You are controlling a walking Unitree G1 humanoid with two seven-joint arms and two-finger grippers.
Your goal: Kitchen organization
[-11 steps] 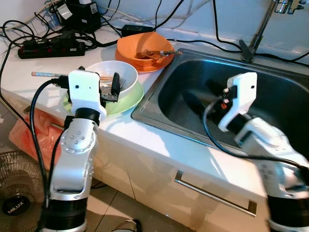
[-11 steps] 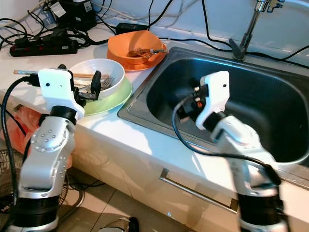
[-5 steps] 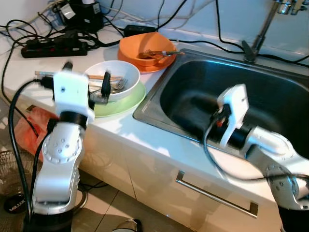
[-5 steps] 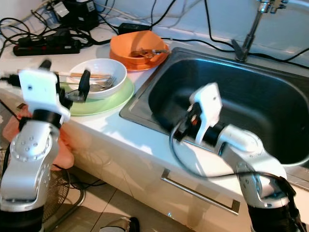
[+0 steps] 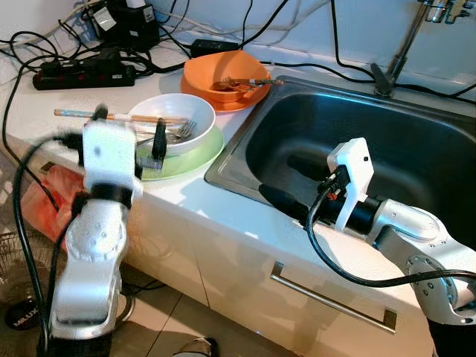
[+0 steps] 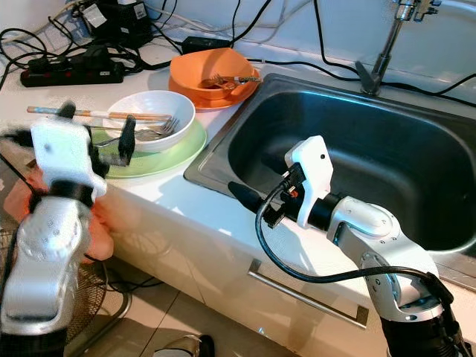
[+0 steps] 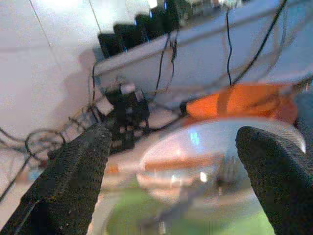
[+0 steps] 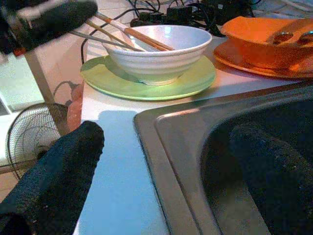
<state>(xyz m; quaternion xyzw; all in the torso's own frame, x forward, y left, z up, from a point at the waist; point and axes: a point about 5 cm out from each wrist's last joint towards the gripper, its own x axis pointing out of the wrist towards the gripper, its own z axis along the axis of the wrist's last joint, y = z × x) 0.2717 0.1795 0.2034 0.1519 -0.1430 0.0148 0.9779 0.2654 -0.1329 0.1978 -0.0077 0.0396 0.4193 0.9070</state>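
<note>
A white bowl (image 5: pixel 175 115) holding chopsticks (image 5: pixel 82 114) and a fork (image 5: pixel 178 132) sits on a green plate (image 5: pixel 201 152) on the counter. Behind it, an orange bowl (image 5: pixel 223 71) with cutlery rests on an orange plate (image 5: pixel 253 95). My left gripper (image 5: pixel 128 126) is open at the near left side of the white bowl, empty and blurred. My right gripper (image 5: pixel 290 182) is open and empty, low over the front left corner of the steel sink (image 5: pixel 416 149). In the right wrist view its fingers (image 8: pixel 54 181) point towards the white bowl (image 8: pixel 156 49) and green plate (image 8: pixel 146 81).
A faucet (image 5: pixel 394 59) stands behind the sink. A power strip (image 5: pixel 82 73) and cables crowd the back left of the counter. Below the counter edge are a drawer handle (image 5: pixel 327 301), an orange bag (image 5: pixel 44 201) and a floor fan (image 5: pixel 15 312).
My right gripper has come out of the sink basin and dropped to its front left corner, now pointing left. My left arm has drawn back and left from the white bowl.
</note>
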